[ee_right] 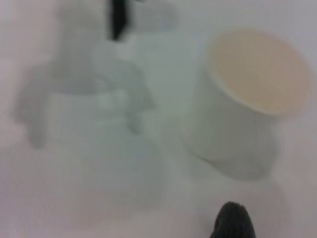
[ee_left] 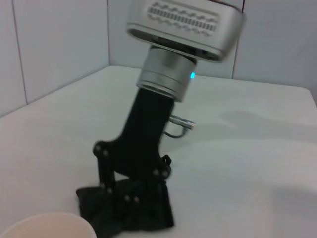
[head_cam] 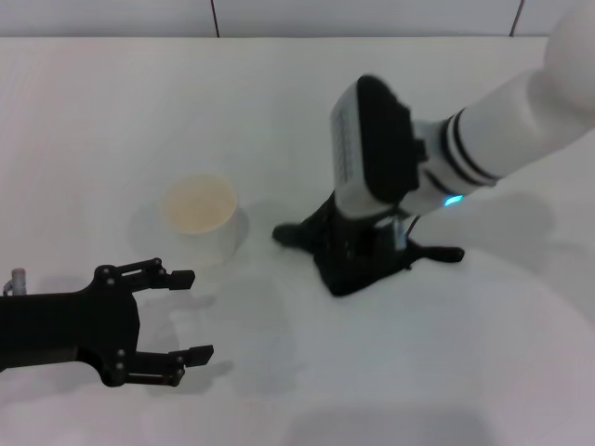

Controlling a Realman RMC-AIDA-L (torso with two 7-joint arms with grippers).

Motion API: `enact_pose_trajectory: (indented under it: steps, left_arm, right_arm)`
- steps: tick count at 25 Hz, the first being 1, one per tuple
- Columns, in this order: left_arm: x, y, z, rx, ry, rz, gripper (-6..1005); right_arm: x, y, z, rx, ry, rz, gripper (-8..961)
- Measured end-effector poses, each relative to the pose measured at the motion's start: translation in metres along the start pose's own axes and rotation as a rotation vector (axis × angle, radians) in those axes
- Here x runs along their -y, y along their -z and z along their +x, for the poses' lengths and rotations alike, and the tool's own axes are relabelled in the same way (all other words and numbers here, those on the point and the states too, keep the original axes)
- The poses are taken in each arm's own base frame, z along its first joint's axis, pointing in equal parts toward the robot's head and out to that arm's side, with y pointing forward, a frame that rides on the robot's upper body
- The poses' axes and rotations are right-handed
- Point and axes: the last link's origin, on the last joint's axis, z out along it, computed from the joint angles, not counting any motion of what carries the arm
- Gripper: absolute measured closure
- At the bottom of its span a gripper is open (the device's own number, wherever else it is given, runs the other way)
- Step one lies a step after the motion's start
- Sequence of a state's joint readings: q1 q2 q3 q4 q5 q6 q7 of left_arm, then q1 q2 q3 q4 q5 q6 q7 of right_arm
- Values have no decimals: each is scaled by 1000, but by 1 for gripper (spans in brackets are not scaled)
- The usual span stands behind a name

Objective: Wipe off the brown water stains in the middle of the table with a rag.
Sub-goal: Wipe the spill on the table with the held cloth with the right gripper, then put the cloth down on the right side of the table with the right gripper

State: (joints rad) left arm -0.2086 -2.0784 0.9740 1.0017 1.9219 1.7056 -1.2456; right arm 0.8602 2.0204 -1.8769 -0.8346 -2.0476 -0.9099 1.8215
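My right gripper [head_cam: 358,246] points down in the middle of the white table [head_cam: 483,362] and is shut on the black rag [head_cam: 342,275], pressing it flat on the tabletop. The left wrist view shows the same gripper [ee_left: 131,191] standing in the crumpled rag [ee_left: 148,215]. A corner of the rag [ee_right: 233,224] shows in the right wrist view. No brown water stain shows in any view; the spot under the rag is hidden. My left gripper [head_cam: 191,316] is open and empty, low over the table at the near left.
A white paper cup [head_cam: 200,218] with a tan inside stands upright just left of the rag, between the two grippers. It also shows in the left wrist view [ee_left: 47,225] and the right wrist view [ee_right: 247,99]. A wall runs along the table's far edge.
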Motion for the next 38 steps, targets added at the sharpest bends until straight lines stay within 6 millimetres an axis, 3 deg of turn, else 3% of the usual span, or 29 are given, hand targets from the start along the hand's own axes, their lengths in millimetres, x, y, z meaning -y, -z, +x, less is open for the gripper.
enact_pose_trajectory:
  steps: [9, 16, 19, 22, 35, 38]
  left_arm:
    - [2, 1, 0, -2, -3, 15, 112]
    - [5, 3, 1, -18, -20, 41, 112]
    - [6, 3, 2, -26, -21, 45, 112]
    - [6, 3, 2, -27, -21, 46, 112]
    - [8, 2, 3, -28, -16, 58, 112]
    - [7, 5, 2, -34, -15, 60, 112]
  right_arm:
    - [-6, 28, 11, 57, -38, -79, 827]
    - [-3, 57, 45, 87, -132, -101, 801]
    - [-4, 75, 70, 87, -183, -100, 791]
    - [-6, 83, 79, 98, -197, -104, 780]
    - [-18, 82, 81, 168, -263, -156, 733]
    - [-19, 89, 86, 205, -281, -152, 682]
